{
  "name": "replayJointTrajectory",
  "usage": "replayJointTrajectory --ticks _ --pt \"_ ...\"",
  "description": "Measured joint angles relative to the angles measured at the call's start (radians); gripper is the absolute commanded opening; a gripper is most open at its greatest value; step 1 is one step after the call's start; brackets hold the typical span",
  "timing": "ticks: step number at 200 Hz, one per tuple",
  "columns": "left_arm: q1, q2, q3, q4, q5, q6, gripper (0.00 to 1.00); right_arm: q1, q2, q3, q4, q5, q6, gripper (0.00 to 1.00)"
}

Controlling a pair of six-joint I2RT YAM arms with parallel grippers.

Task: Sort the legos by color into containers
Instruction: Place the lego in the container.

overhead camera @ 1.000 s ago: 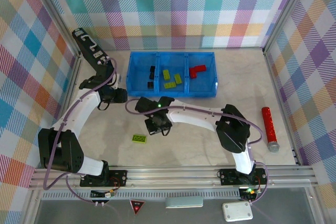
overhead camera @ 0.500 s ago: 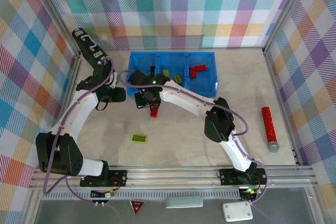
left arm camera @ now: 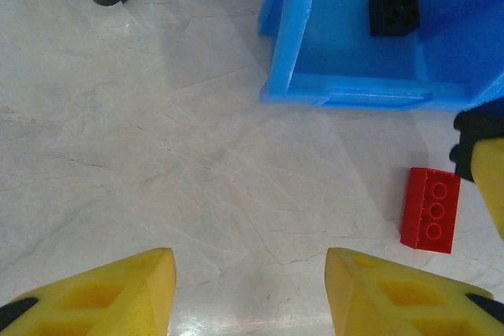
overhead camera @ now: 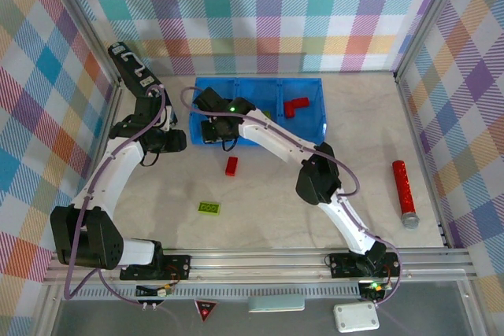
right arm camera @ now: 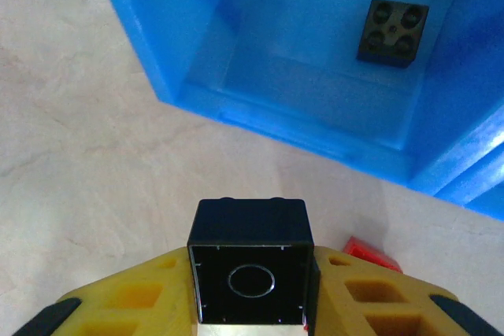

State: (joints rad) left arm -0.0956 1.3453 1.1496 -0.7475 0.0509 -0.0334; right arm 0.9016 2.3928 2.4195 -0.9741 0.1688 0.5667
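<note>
The right pincer [right arm camera: 252,304] is gripping a black cube-shaped Lego brick [right arm camera: 250,257] between its yellow fingers. It is hovering over the counter [right arm camera: 71,155], just short of the blue bin [right arm camera: 146,29]. Two more black bricks are lying in the bin's left compartment [right arm camera: 307,53]. The left pincer [left arm camera: 248,289] is hanging open beside the bin. A red brick [left arm camera: 430,209] and a lime green brick [overhead camera: 209,208] are lying on the counter, unsorted. The next move probably calls for carrying the held brick over the bin wall and releasing it.

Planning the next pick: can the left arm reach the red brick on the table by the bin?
Probably yes: bare table lies between the open left gripper and the red brick, though the right gripper, holding a black brick, hangs close.
</note>
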Motion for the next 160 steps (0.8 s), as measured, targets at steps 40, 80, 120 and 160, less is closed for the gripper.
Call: replayJointTrajectory --ticks 40,80,120,160 --pt "0.0 0.0 -0.001 0.02 -0.001 0.0 0.53 -0.025 0.07 0.039 0.032 0.003 -0.005 0.37" --pt "0.0 0.0 -0.001 0.022 -0.001 0.0 0.53 -0.039 0.13 0.063 0.061 0.002 -0.007 0.37" --pt "0.0 0.0 -0.001 0.022 0.0 0.0 0.53 -0.044 0.172 0.103 0.125 0.003 -0.013 0.36" --pt "0.0 0.0 -0.002 0.022 0.0 0.0 0.53 -0.044 0.215 0.111 0.188 0.003 -0.022 0.36"
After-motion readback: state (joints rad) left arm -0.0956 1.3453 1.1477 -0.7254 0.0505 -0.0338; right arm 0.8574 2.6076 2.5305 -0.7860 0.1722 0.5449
